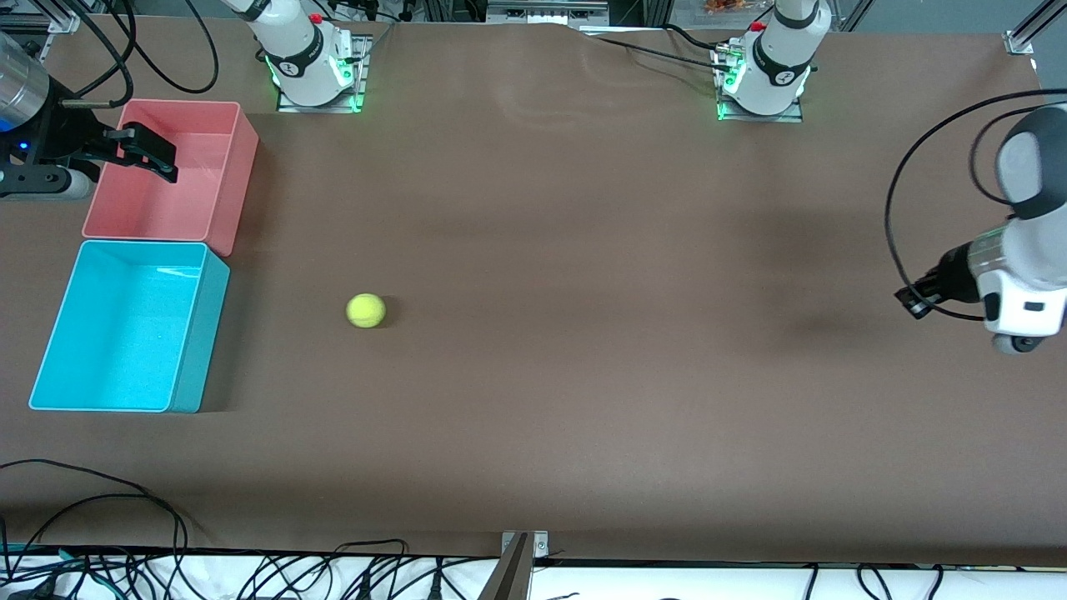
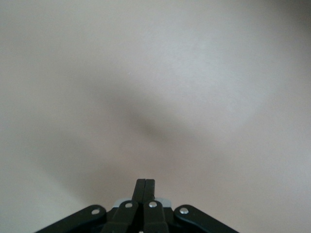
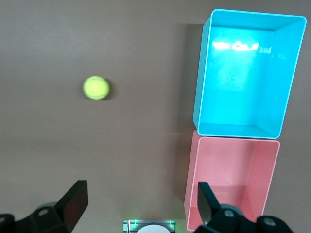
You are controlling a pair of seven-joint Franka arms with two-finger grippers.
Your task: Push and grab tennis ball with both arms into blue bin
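Note:
The yellow-green tennis ball lies on the brown table, a short way from the blue bin toward the left arm's end. The bin has nothing in it. My right gripper hangs open over the pink bin's edge, holding nothing. Its fingers stand wide apart. My left gripper is shut on nothing at the left arm's end of the table, well away from the ball, with only bare table under it.
A pink bin touches the blue bin and lies farther from the front camera. The arm bases stand along the table's back edge. Loose cables and a metal bracket line the front edge.

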